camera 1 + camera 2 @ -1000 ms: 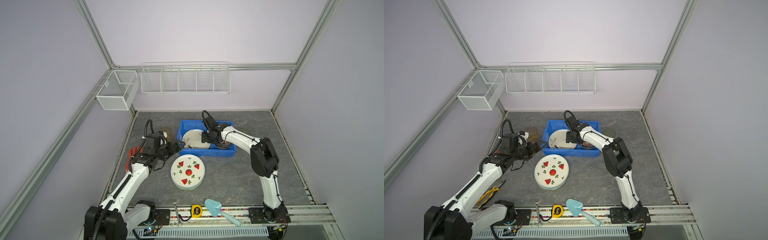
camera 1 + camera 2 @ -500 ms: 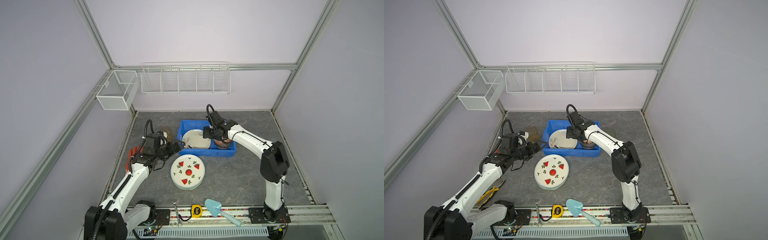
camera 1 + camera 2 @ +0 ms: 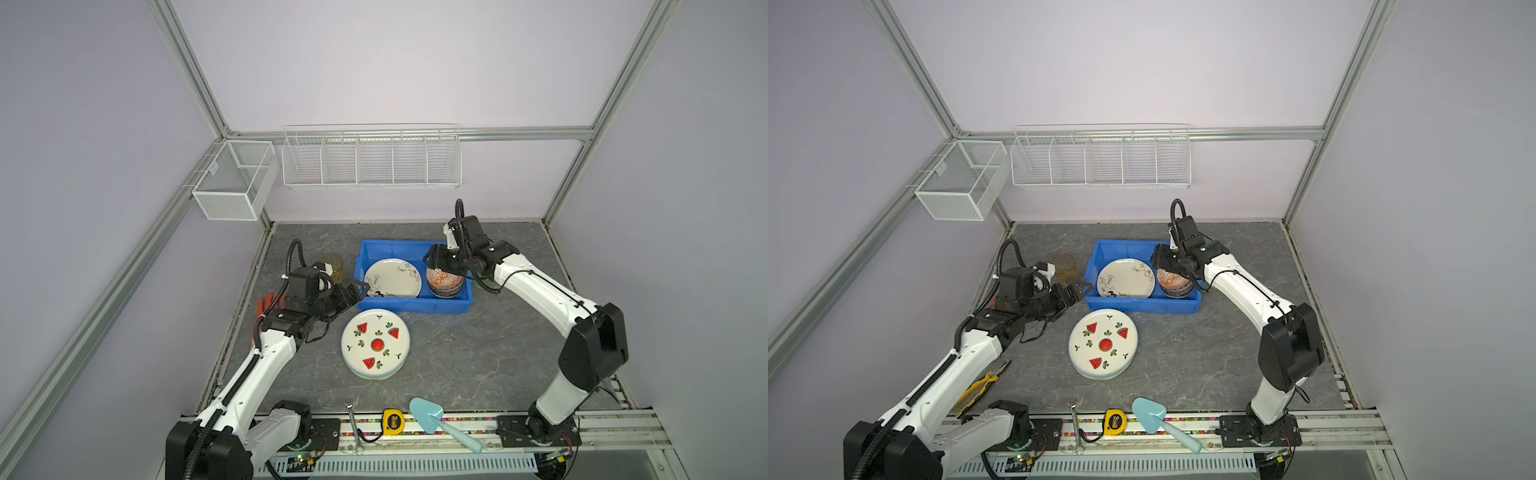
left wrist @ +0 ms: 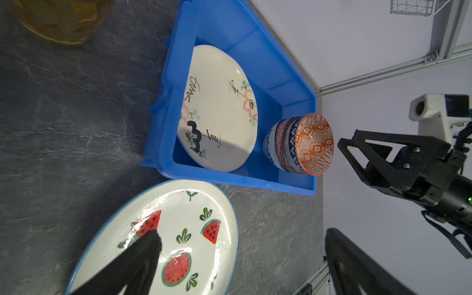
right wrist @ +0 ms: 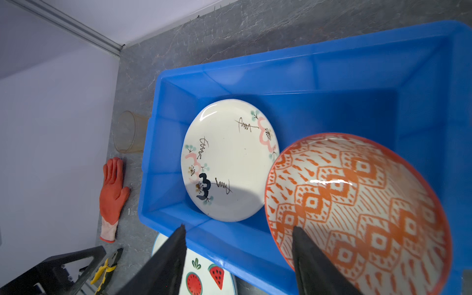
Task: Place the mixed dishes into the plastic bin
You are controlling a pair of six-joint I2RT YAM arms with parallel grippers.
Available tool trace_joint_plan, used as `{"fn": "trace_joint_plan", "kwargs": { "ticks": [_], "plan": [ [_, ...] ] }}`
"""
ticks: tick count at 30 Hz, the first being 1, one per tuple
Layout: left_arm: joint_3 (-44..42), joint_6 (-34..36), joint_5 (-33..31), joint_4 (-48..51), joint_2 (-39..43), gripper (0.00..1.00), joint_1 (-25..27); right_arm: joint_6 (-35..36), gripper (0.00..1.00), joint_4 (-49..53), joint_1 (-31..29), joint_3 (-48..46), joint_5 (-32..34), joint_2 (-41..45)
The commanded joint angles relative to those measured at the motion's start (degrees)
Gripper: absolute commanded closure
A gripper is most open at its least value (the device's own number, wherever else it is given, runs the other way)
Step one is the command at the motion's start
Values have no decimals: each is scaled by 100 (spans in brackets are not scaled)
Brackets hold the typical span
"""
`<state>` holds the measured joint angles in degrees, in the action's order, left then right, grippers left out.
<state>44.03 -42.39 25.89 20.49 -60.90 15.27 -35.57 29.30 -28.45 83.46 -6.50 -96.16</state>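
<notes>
Blue bin (image 3: 415, 306) is holding 1 floral plate (image 3: 392, 277) and stacked bowls (image 3: 445, 283); left gripper (image 4: 242, 232) and right gripper (image 5: 237, 227) are gaping, empty.

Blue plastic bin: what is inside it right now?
A cream round floral plate marked 3 and a stack of small patterned bowls, orange-white bowl on top. Lower bowls' insides are covered.

Right end of bin (image 3: 399, 248) filled by bowl stack (image 3: 444, 284); floor behind plate (image 3: 392, 277) free.

The cream floral plate (image 5: 229, 161) inside the blue bin (image 5: 281, 76) bears a dark painted 3 near its rim.
</notes>
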Motion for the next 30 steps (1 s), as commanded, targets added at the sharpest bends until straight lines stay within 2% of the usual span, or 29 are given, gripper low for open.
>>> {"fn": "trace_joint_plan", "kwargs": {
  "ticks": [1,7,30],
  "plan": [
    [47,-37,-32,70,63,0,-38,-62,32,-293,305,-379,-714,249],
    [79,-28,-52,118,34,0,-39,-179,32,-621,704,-922,-1230,334],
    [158,-63,-83,165,-27,0,-38,-158,33,-902,1010,-1561,-1148,352]
  ]
}}
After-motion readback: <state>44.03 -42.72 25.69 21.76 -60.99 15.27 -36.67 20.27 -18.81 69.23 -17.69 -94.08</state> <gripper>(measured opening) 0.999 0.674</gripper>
